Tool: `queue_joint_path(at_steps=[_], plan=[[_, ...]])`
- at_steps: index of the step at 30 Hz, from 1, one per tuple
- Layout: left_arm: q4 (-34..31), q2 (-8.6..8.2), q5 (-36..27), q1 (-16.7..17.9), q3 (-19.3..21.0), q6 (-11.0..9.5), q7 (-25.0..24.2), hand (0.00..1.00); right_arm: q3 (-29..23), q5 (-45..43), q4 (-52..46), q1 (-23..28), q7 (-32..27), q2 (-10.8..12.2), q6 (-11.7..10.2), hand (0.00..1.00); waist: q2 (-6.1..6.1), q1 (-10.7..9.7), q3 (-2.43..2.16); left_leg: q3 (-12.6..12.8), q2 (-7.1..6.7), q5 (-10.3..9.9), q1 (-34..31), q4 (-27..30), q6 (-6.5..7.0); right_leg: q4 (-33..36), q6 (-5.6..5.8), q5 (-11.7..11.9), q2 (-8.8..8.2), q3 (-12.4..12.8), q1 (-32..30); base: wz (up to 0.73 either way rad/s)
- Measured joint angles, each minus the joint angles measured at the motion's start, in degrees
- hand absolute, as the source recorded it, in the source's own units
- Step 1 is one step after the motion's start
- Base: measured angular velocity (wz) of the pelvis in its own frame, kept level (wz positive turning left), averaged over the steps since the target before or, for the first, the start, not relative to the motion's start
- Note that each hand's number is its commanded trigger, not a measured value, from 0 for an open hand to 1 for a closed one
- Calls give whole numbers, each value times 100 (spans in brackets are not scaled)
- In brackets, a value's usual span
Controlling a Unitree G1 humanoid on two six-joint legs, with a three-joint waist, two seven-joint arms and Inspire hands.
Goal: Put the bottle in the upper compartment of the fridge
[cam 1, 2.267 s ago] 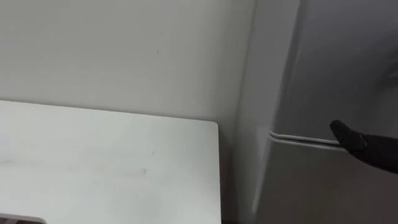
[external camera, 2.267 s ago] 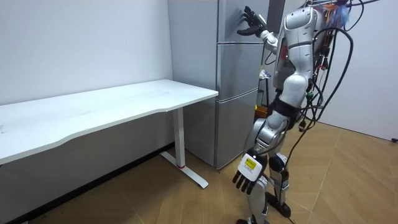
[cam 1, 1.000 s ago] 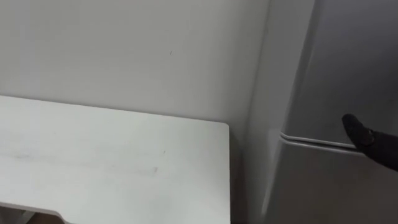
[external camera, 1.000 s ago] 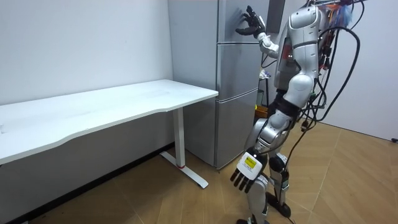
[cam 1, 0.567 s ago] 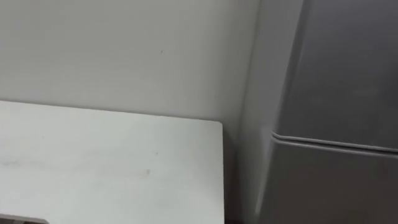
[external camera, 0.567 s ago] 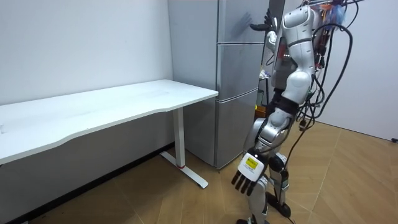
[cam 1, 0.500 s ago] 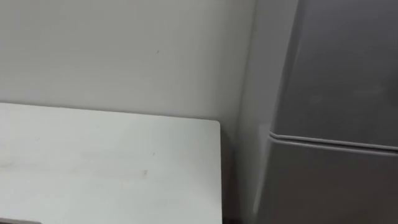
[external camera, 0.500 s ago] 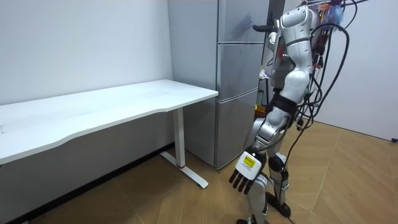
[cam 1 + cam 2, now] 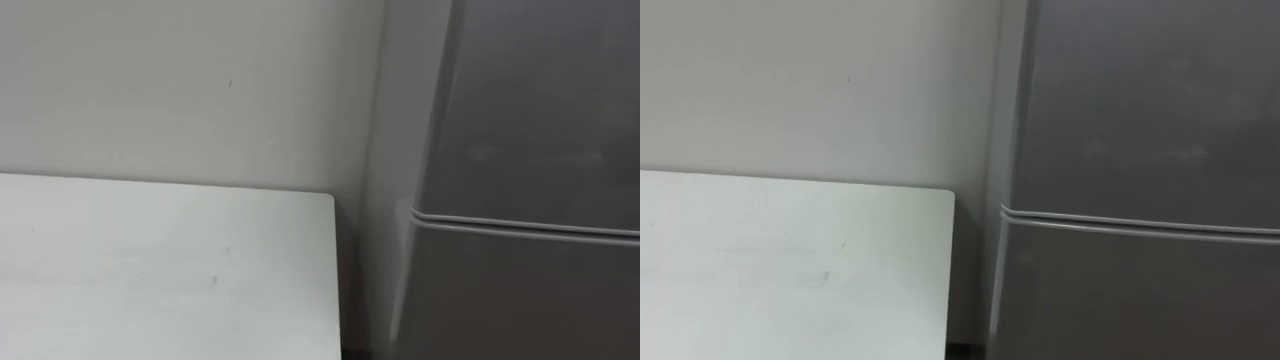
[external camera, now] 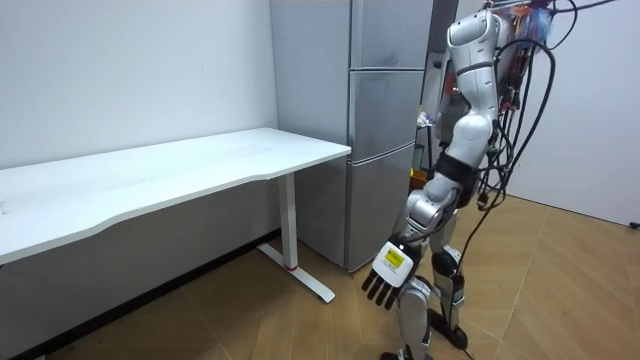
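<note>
I cannot be sure from here that the job is done: the upper fridge door (image 9: 540,100) is shut, and I cannot tell where the bottle is. My left hand (image 10: 385,272) hangs low at the room view's lower middle, fingers straight and spread, holding nothing. A white table (image 9: 150,270) stands left of the fridge (image 10: 385,110), on a wood floor (image 10: 250,325).

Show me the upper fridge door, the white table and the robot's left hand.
upper fridge door (image 9: 540,110), left eye view, middle of its front.
white table (image 9: 150,270), left eye view, bare top.
left hand (image 10: 386,272), room view, back of the hand.
</note>
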Motion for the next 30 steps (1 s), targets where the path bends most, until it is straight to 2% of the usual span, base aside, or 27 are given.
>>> queue_joint_path(at_steps=[2,4,8,13,15,17,20,24,30], plan=[[-6,-5,2,-4,2,2,0,0,0,150,193,110,5,48,-1,0,47,-11,-4,30,2,0,5,-3,0,-13,4,-3,3,57,-11,-6],[-6,-5,-6,-2,0,4,0,0,4,440,261,240,-6,170,2,0,104,-12,-30,43,-1,0,22,-23,0,-35,5,-4,6,64,3,-5],[0,-16,-124,-1,-26,10,11,0,12,1093,591,508,-143,543,1,0,188,-68,-43,45,-14,3,40,-63,-3,-57,5,-3,6,63,13,0],[-32,-50,-180,-9,-26,18,189,0,249,1250,1288,957,-157,961,-16,0,210,-80,-41,29,-27,3,34,-84,-3,-65,12,-7,-3,75,20,1],[-30,-136,-190,-8,-29,17,286,0,429,1286,1473,1125,-188,1249,2,0,248,-61,-30,49,-31,2,38,-93,-2,-36,16,-10,-13,97,3,-6],[-21,-202,-226,-19,-30,11,339,0,680,1283,1571,1297,-142,1370,0,0,278,-63,-20,71,-30,-6,38,-95,2,3,35,-28,-26,106,-15,-5],[53,-231,-466,0,-139,-1,363,0,1070,1279,1875,1428,-97,1463,-3,0,341,-65,-1,137,-31,-35,69,-80,9,-1,41,-56,-27,234,-17,-10],[81,-256,-670,58,-256,-1,443,0,1569,1253,2726,1497,149,1524,2,0,394,-72,-25,188,-50,-46,148,-118,20,3,56,-64,-47,264,9,-8],[151,-371,-807,21,-284,-5,620,0,1722,1255,3941,1506,727,1696,88,0,469,-86,-34,198,-76,-50,248,-143,26,11,81,-88,-76,240,107,0]])
